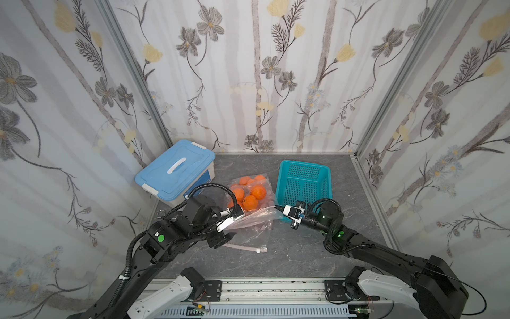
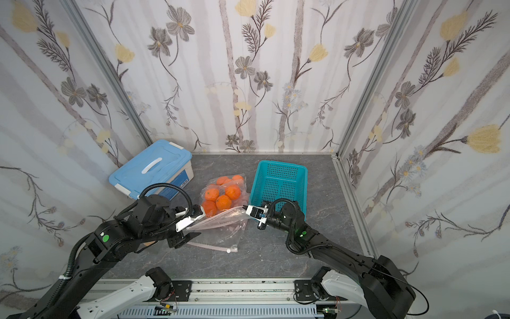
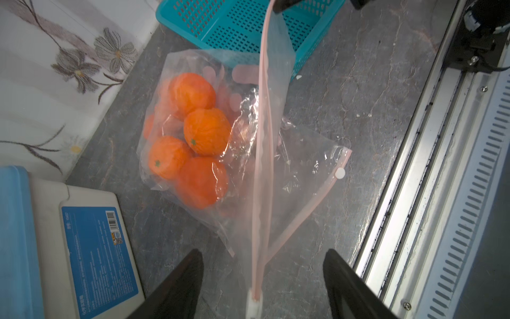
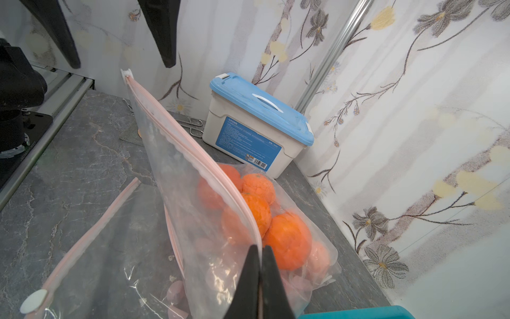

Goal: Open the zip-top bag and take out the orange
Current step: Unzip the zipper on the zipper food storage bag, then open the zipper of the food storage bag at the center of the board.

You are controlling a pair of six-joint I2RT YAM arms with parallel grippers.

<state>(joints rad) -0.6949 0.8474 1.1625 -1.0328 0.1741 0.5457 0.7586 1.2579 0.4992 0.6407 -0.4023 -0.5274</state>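
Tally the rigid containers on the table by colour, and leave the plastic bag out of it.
Blue-lidded box: 1
Teal basket: 1
Total: 2

I've got a grey marbled tabletop (image 1: 303, 248) here. Sitting on it: blue-lidded box (image 1: 176, 171), zip-top bag (image 1: 252, 221) of oranges (image 1: 249, 202), teal basket (image 1: 303, 179) just beside.
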